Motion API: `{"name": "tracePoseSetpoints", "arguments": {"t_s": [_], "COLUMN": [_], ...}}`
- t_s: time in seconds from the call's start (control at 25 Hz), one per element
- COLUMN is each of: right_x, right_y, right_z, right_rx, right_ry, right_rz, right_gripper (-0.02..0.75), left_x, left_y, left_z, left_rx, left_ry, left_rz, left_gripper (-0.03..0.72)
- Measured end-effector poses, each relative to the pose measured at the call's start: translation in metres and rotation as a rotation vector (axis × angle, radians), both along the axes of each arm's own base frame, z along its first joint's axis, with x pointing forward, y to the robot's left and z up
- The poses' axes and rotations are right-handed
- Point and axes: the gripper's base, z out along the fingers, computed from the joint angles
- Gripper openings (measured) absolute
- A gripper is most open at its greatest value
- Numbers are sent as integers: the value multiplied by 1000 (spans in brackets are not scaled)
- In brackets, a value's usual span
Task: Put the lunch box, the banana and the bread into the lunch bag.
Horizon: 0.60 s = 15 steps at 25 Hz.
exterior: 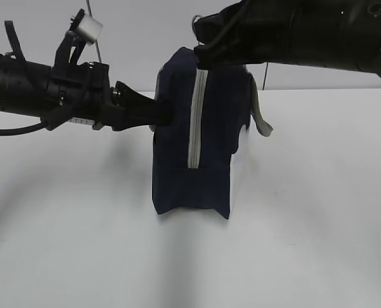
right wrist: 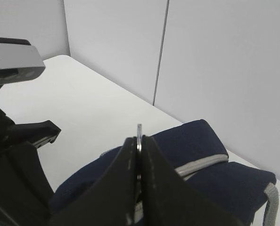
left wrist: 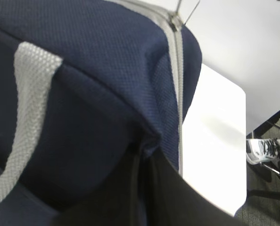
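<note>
The navy lunch bag (exterior: pixel 177 167) hangs from my grippers above the table, its grey zipper (exterior: pixel 195 122) running down the near face with the teeth together. My left gripper (exterior: pixel 163 114) is shut on a fold of the bag's left side; in the left wrist view it (left wrist: pixel 147 160) pinches navy fabric (left wrist: pixel 97 70) beside the zipper (left wrist: pixel 178 94). My right gripper (exterior: pixel 202 61) is at the bag's top, shut on the metal ring pull (right wrist: pixel 139 129), which pokes out between its fingertips (right wrist: pixel 139 141). The lunch box, banana and bread are out of view.
A grey strap handle (exterior: pixel 261 122) hangs off the bag's right side; another (left wrist: pixel 27 103) crosses the fabric close to the left wrist camera. The white table (exterior: pixel 306 224) ends at a far edge (left wrist: pixel 234 141), with floor and a shoe (left wrist: pixel 265 148) beyond. A wall stands behind.
</note>
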Motion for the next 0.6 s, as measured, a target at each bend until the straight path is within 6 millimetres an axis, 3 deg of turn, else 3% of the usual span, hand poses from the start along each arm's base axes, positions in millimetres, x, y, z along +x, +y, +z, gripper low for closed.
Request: {"name": "tracePoseSetpoints", "arguments": {"t_s": [0.6], "right_x": [3], "right_y": [4], "right_z": [-6], "right_rx": [-85], "right_ry": [-31], "right_rz": [54], "right_gripper": [-16], "left_x": [-1], "left_y": [1], "left_z": [-2], "left_rx": [26], "left_ry": [-7], "left_rz": [-17], "left_gripper": [4]}}
